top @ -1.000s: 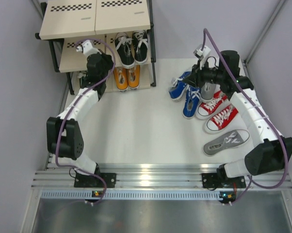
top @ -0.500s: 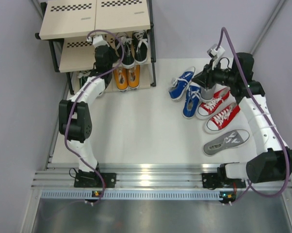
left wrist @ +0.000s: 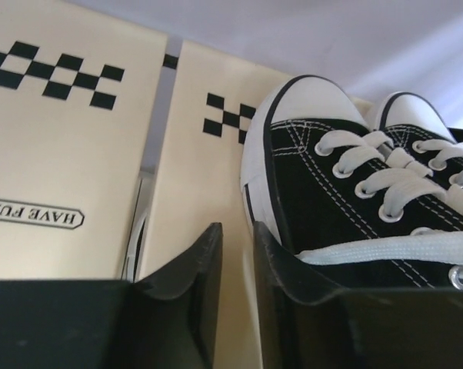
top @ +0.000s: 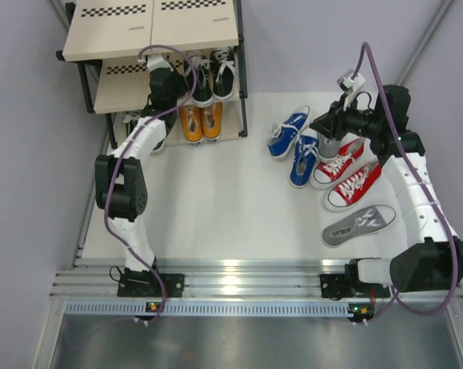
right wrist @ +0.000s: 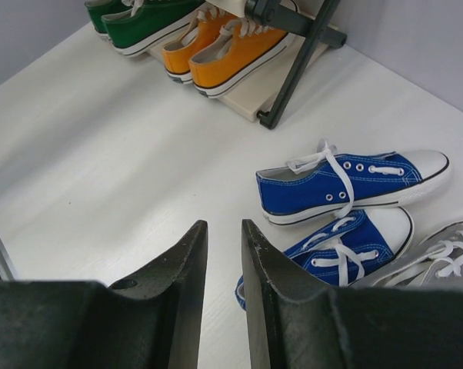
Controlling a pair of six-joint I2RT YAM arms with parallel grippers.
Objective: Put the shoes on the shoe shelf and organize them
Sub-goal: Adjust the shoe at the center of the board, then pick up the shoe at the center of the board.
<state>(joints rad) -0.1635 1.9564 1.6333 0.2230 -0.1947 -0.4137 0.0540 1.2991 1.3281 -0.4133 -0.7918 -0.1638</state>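
right gripper low in frame, fingers narrowly apart, nothing between them, white table below, two blue shoes side by side ahead-right, grey shoe just beside the nearer one, orange pair and green shoes on shoe shelf bottom board

Green shoes cut off at top edge, black shoe heel cropped

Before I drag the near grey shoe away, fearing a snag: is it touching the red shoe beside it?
Apart: the top view shows bare table between the grey shoe and the red shoe.
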